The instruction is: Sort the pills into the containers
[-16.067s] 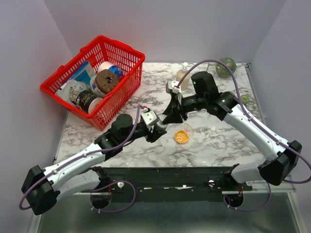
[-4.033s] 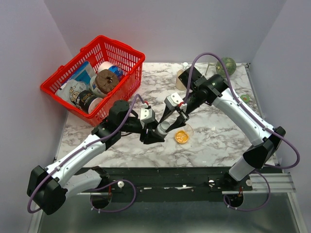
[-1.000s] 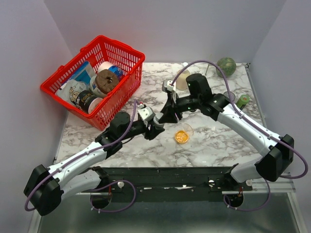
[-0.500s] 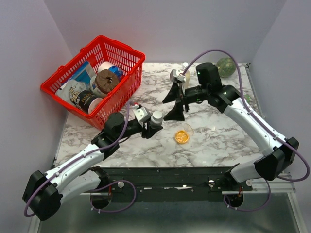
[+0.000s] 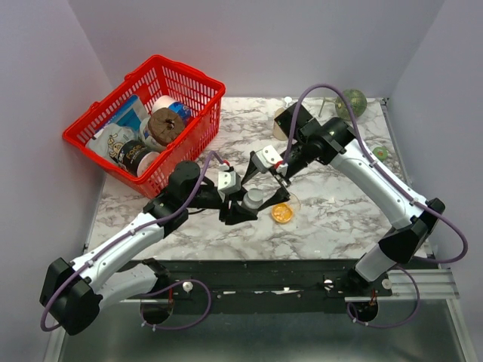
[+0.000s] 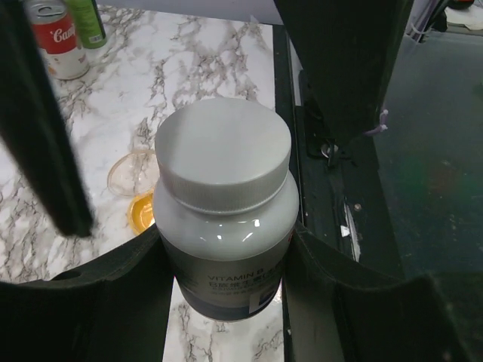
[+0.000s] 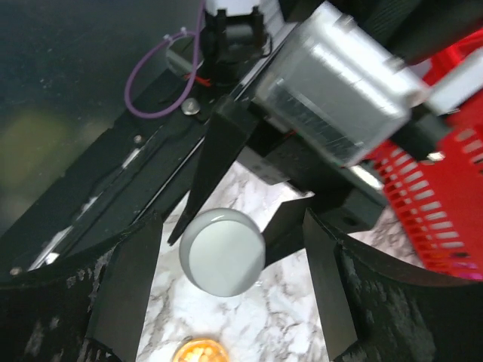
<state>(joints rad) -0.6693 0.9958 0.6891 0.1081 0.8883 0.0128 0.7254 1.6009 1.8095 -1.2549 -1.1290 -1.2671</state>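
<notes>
a: step in hand?
b: judged to be uncapping. left gripper (image 5: 243,205) has its jaws clamped on the body of the white vitamin b pill bottle (image 6: 226,249), below the cap (image 6: 223,147). cap is on. bottle held roughly upright, cap up, just left of the clear dish (image 5: 293,201). its base is well clear of the marble surface (image 5: 339,219).
a: pills?
b: orange pills (image 5: 282,213) lie in the dish, near the front edge of the surface.
a: right arm?
b: right gripper (image 7: 230,226) reaches in from the far right, elbow high, wrist pitched down over the bottle. jaws apart, one finger each side of the cap, cap roughly centred betw. them in the wrist view. no contact seen.
a: left arm?
b: stretched fwd and inward, well above the surface, jaws taking the bottle from the side.
a: recs for the step?
b: bring the right jaws down square onto the cap's side wall, not the bottle shoulder. close firm before any twist. keep the twist axis in line w/ the bottle's axis. left grip must hold against the torque, since the plastic looks smooth and may spin in the jaws. lift the cap straight off. stay clear of the dish: it sits close and looks light, so a nudge could scatter the pills.
</notes>
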